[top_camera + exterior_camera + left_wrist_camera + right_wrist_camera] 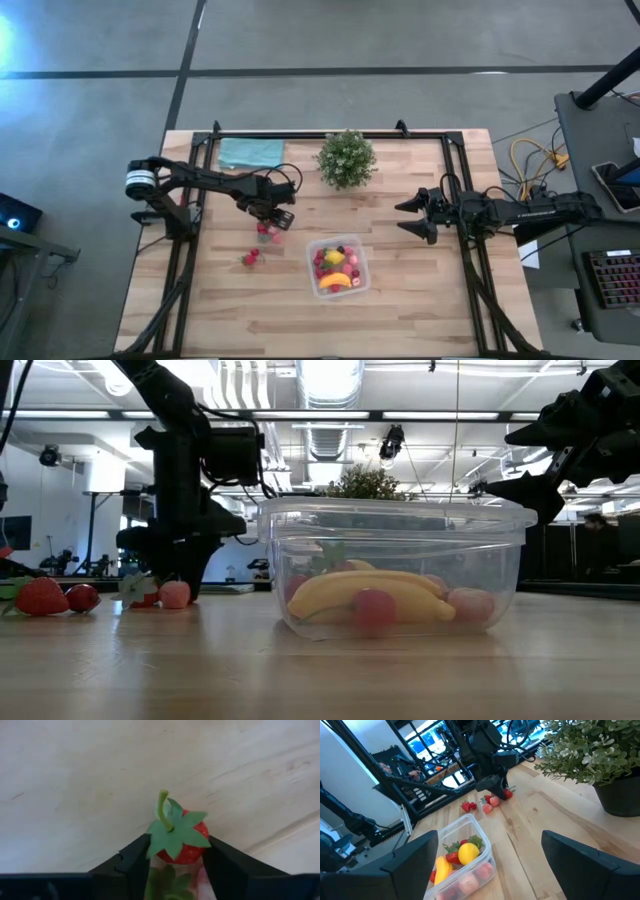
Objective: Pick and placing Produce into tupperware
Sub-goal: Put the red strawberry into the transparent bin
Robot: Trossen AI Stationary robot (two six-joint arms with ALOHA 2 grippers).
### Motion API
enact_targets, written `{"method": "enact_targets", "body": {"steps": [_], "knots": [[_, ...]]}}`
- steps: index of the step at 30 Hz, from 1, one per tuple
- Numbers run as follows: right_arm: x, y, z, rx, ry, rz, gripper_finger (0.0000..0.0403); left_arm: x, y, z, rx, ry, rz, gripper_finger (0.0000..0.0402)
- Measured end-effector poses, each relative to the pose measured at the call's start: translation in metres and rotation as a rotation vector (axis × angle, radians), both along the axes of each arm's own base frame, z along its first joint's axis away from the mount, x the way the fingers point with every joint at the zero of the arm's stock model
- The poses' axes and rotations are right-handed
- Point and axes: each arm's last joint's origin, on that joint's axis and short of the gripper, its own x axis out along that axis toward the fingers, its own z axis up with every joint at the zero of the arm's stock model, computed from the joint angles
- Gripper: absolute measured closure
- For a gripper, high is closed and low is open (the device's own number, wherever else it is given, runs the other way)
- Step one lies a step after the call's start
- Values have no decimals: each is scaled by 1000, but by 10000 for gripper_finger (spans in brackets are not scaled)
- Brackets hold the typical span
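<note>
The clear tupperware [338, 266] [395, 570] [462, 860] stands on the table. It holds a banana [370, 592], a lemon [468, 853] and several red and pink berries. Loose berries lie on the wood to its left [250, 258] [40, 597]. My left gripper [270, 225] [172, 862] is down at the table over a small cluster of fruit, closing on a red strawberry [181, 840] with green leaves. A pink fruit and more leaves show farther back between its fingers. My right gripper [405, 217] [490, 865] hangs open above the table, right of the tupperware. My left gripper has the red strawberry's body [192, 852] between its two fingertips [132, 862], coming from above and pointing down. The leafy cap and stem [162, 810] stick out past the fingertips. The gripper hides whether the berry is off the wood.
A bushy potted plant [346, 158] [592, 755] stands at the far middle of the table, and a flat teal cloth [250, 152] lies far left. Black frame rails [190, 250] run along the left, right and far edges. Bare wood lies at the near side.
</note>
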Motion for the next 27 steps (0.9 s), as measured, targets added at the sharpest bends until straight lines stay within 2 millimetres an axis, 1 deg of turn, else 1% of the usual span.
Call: {"method": "enact_targets", "body": {"steps": [4,8,11,14,17,19,22,24,25,27], "knots": [[0,0,0,0,0,0,57,4,2,3,45,-43,-6,272],[0,0,0,0,0,0,53,9,1,11,62,-67,-60,281],[0,0,0,0,0,0,55,14,-1,23,73,-108,-84,281],[0,0,0,0,0,0,58,19,-7,43,92,-179,-126,280],[0,0,0,0,0,0,60,26,-24,74,131,-304,-287,280],[0,0,0,0,1,0,60,31,-39,94,149,-421,-443,280],[0,0,0,0,0,0,57,39,-66,117,211,-601,-647,280],[0,0,0,0,0,0,54,44,-81,125,264,-701,-753,280],[0,0,0,0,0,0,53,48,-86,125,283,-728,-782,280],[0,0,0,0,0,0,53,55,-90,121,281,-752,-788,280]]}}
